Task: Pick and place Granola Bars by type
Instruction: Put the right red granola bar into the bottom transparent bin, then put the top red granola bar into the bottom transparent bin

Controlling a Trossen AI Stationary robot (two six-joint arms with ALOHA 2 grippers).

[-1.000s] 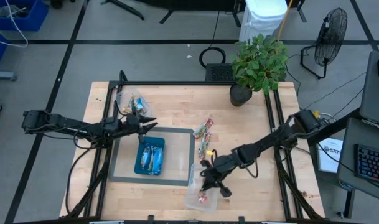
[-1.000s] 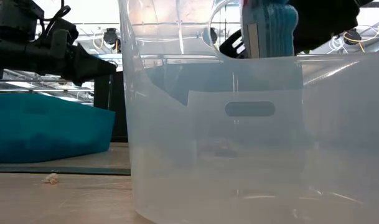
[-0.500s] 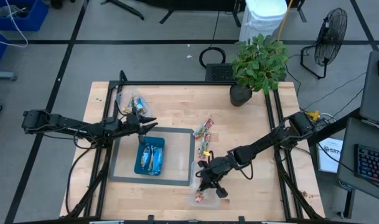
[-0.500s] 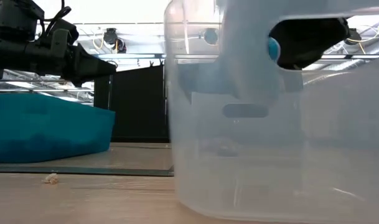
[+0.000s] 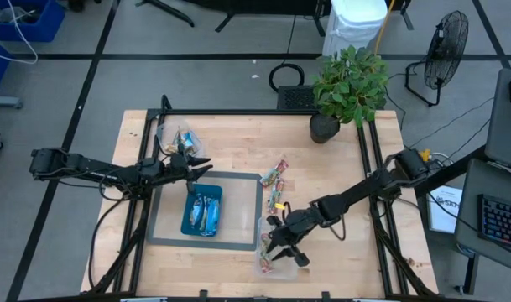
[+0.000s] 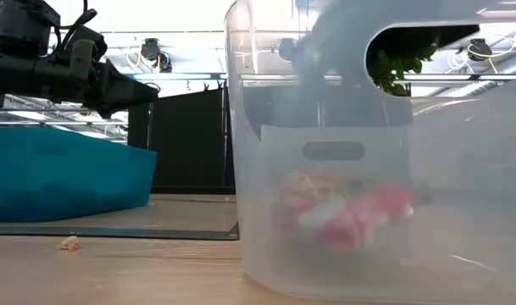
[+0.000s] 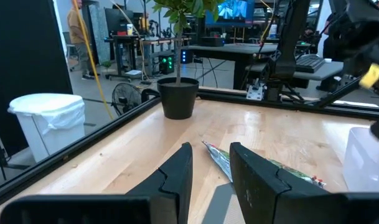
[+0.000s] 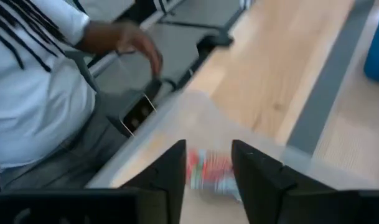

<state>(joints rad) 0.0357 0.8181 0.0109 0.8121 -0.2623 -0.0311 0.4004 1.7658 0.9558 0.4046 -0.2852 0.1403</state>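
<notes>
My right gripper (image 5: 277,243) hangs open over a clear tub (image 5: 276,258) near the table's front edge. A red-green granola bar lies on the tub's bottom, and it shows between the open fingers (image 8: 209,171) in the right wrist view. More bars (image 5: 276,174) lie loose on the wood at the table's middle (image 7: 221,160). Blue bars (image 5: 203,211) lie in the teal tray (image 5: 188,225). My left gripper (image 5: 206,168) hovers open over the tray's far edge, holding nothing.
A second clear tub (image 5: 175,138) with bars stands at the far left. A potted plant (image 5: 347,84) stands at the far right corner. A person in a white shirt (image 8: 40,81) stands just beyond the table's near edge.
My right gripper has opened over the front tub and let go of a red-green bar, which now lies on the tub's bottom. The tub has slid a little toward the table's right edge.
</notes>
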